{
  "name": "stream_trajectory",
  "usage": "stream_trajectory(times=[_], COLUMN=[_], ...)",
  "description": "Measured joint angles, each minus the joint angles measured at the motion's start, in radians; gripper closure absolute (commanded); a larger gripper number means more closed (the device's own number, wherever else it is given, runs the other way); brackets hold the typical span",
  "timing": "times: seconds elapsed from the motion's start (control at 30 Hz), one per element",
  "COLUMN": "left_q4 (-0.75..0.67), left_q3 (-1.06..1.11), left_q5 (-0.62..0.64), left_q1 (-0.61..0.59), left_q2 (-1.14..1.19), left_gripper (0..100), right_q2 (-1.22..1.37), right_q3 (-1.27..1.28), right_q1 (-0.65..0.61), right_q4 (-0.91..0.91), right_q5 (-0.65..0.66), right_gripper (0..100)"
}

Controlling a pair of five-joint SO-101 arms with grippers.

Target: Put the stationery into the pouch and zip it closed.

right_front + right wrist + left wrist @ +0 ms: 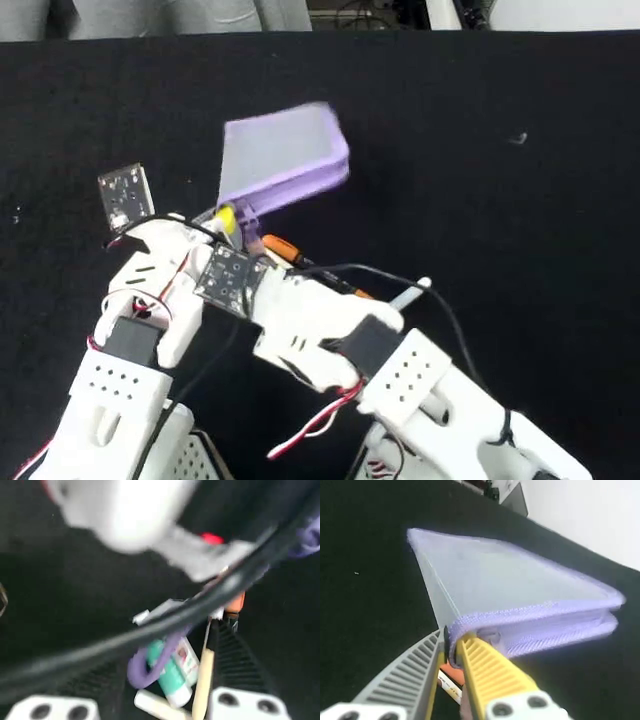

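The left claw (452, 639), clenched on a corner of the pouch (520, 590), should hold it steady off the tabletop (500, 200) so the stationery (172, 675) slides in.

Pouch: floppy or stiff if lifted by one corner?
Probably stiff: pinched at one corner by the left gripper, the pouch shows a flat panel, no sag. Likely light, since that one pinch seems to tilt it up. Woven edge looks grippy, so slipping seems unlikely.

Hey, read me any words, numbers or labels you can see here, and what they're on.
Green tube: its label has print, too blurred to read.
White stick beneath the pouch: dark marks, too blurred to read.
No text can be read anywhere.
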Motion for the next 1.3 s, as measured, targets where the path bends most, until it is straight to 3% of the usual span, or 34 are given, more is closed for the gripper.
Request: stream_trajectory(times=[0.73,0.9,1.3], left_q4=[0.000,0.000,0.006], left_q3=[0.000,0.000,-0.002], left_q5=[0.000,0.000,0.000], left_q1=[-0.002,-0.002,0.021], left_q2=[0.000,0.000,0.000], left_gripper=[97,97,97], right_q2=[-0.002,-0.078,-0.315], right_q3=[0.069,0.087,0.344], right_q1=[0.003,0.103,0.121], right_q4=[-0.138,-0.152,-0.425], right_q5=[0.057,0.048,-0.069], right_gripper=[78.0,78.0,78.0])
